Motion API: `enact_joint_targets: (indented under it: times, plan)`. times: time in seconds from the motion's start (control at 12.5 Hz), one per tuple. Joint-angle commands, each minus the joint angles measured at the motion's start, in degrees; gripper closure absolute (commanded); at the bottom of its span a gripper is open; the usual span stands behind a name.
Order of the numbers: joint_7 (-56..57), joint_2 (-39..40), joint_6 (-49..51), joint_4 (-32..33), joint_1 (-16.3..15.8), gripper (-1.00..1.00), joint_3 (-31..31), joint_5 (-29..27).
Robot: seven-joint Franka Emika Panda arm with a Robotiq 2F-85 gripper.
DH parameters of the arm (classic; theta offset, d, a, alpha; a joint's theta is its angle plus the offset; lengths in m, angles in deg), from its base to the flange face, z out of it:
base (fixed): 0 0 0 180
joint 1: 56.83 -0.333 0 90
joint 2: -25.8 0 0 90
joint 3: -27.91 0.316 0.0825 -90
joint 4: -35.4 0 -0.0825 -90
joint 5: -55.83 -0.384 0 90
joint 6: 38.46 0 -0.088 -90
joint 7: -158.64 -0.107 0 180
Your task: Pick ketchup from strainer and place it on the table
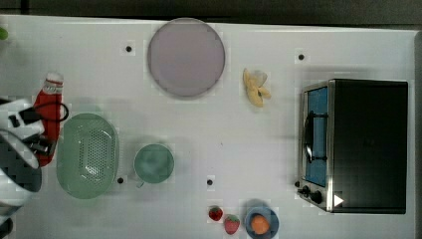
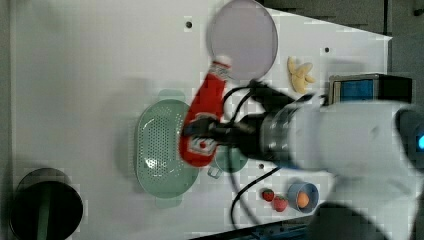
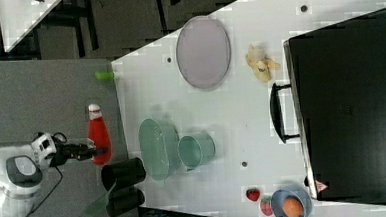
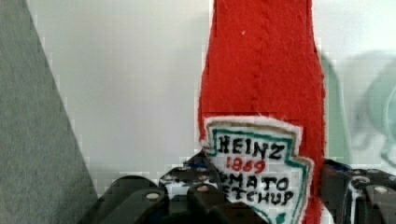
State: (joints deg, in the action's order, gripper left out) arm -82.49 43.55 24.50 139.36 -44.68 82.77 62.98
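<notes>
The ketchup is a red bottle with a white cap and a white label. My gripper is shut on its lower body. In the top view the bottle hangs past the left rim of the strainer, a pale green perforated oval basket with nothing in it. In the left view the ketchup is tilted in the air in front of the strainer, held by the gripper. The wrist view shows the fingers on either side of the labelled ketchup. The white table lies below.
A green cup stands just to the top view's right of the strainer. A grey plate and a banana lie further back. A toaster oven stands at the top view's right. Strawberries and a blue bowl sit near the front edge. A black cylinder stands in the left view's lower left.
</notes>
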Motion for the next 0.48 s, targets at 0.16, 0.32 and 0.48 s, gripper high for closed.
enact_joint_targets:
  times: [0.16, 0.32, 0.48]
  plan:
    - [6.3, -0.2, 7.8, -4.5, 7.9, -0.18, -6.2, 0.3]
    - [9.3, -1.7, 8.1, -4.5, 10.6, -0.18, -9.1, 1.1]
    - [11.8, -2.9, 8.2, -4.4, 12.8, -0.18, -12.1, 2.2]
